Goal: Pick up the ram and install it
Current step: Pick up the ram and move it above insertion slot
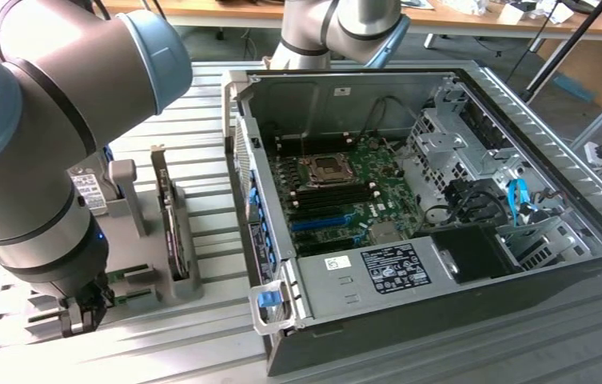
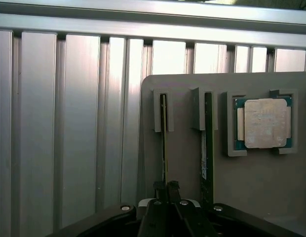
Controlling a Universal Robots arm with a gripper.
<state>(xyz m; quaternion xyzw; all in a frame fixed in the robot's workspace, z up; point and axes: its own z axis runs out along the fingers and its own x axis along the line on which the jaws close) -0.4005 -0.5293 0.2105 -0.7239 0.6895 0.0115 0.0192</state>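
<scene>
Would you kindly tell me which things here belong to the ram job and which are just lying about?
Job in hand: ram, edge-on in the grey holder; tool, at the ram's middle; motherboard in the open computer case.
Lying about: processor chip and dark card, both in the same holder.

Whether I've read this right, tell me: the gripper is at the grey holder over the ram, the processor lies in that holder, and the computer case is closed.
Not quite: the computer case is open, its motherboard exposed, as the exterior view shows. The rest holds: the gripper is at the grey holder over the ram, and the processor lies in that holder.
</scene>
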